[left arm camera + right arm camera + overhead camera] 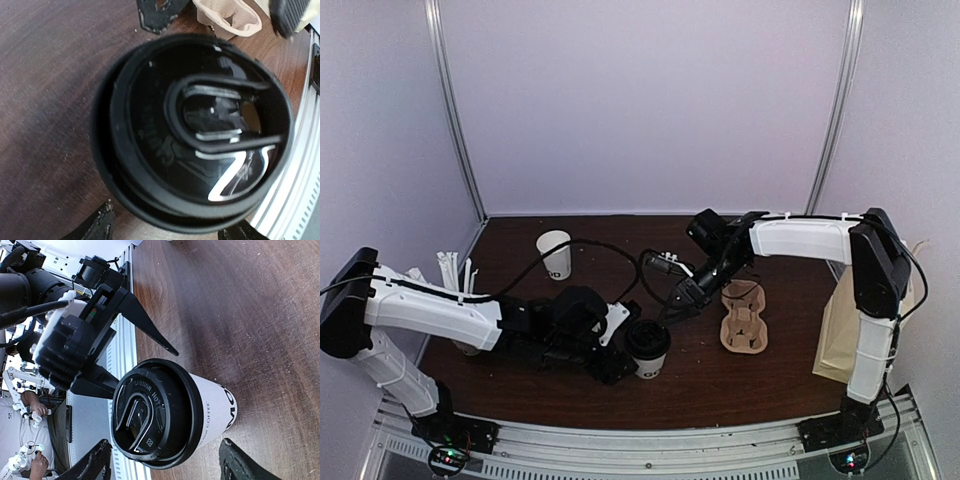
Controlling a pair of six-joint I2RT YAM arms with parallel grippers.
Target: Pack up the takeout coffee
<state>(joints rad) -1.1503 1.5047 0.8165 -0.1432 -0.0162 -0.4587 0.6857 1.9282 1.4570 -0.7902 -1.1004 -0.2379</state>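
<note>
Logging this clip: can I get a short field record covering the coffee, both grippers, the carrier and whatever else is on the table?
coffee cup: upright on the table, black lid on
left gripper: open, fingers just left of the cup
right gripper: open, holding nothing, cup just ahead
cup carrier: right of the coffee, apart from it
other items: lidless white cup at back; cup of straws far left; brown paper bag far right
packing: not yet done
</note>
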